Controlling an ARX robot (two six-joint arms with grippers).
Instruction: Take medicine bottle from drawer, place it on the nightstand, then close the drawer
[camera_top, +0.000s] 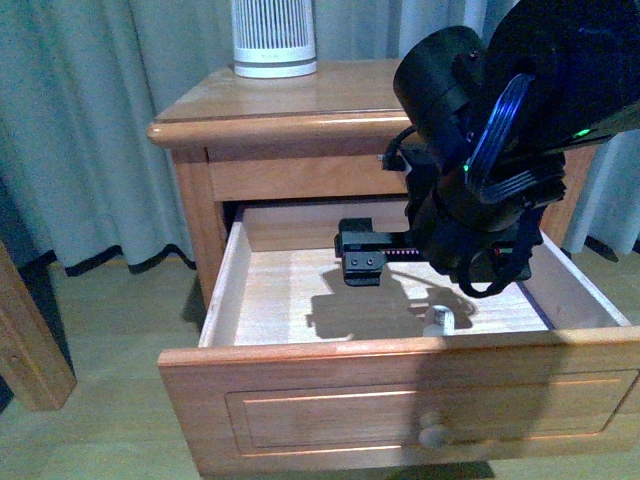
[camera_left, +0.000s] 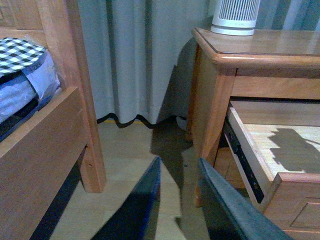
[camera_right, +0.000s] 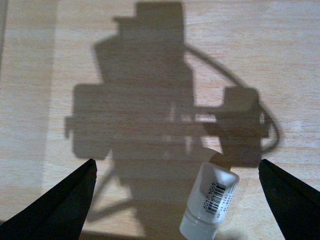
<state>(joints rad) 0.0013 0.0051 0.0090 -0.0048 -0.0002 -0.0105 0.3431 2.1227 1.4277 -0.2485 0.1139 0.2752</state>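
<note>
Your top drawer (camera_top: 225, 290) is pulled far out from the nightstand (camera_top: 300, 105). You can see its pale wood floor. The medicine bottle (camera_top: 438, 320) is inside the drawer, near the front wall and a bit right of the middle. The front wall hides its lower part, so you cannot tell for sure if it stands or leans.

Your right arm (camera_top: 480, 150) hangs over the open drawer and throws a big shadow on the wood. In the right wrist view, your right gripper (camera_right: 177, 165) is spread very wide. The bottle (camera_right: 210, 200) shows its barcode label there. It sits in the gap between the two fingers, and neither finger touches it.

Your left gripper (camera_left: 177, 167) is low, off to the left of the nightstand, over the floor beside the bed (camera_left: 50, 125). Its fingers are a little apart and hold nothing.

A tall white slatted cylinder (camera_top: 273, 38) stands at the far edge of the nightstand top.
</note>
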